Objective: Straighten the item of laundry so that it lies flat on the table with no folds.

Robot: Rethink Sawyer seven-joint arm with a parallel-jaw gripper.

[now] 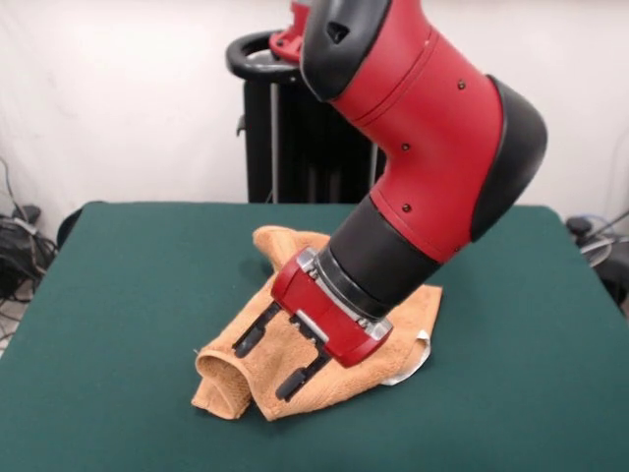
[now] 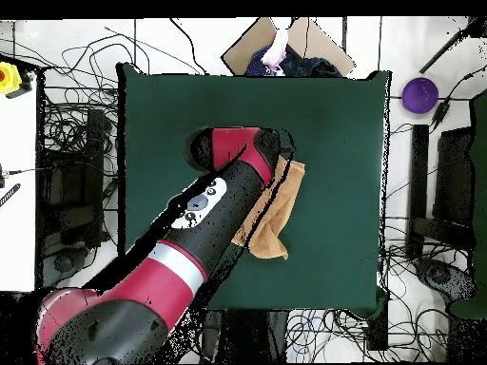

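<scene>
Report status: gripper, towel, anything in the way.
Gripper open, empty, fingers over the towel. Towel still rumpled, near edge rolled into a fold, white tag showing on one edge. Nothing else on the green table.

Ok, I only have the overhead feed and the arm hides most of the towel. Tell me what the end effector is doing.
Observer: From the front, the end effector is open, jaws apart, low over the near part of the towel; nothing is gripped.
Operator: Describe the cloth under it.
Observer: It is bunched, with a rolled-up fold at its near corner, just beside the jaws.
Operator: Find the tag.
Observer: The white tag sticks out of the towel's edge on the other side of the end effector, lying on the table.
</scene>
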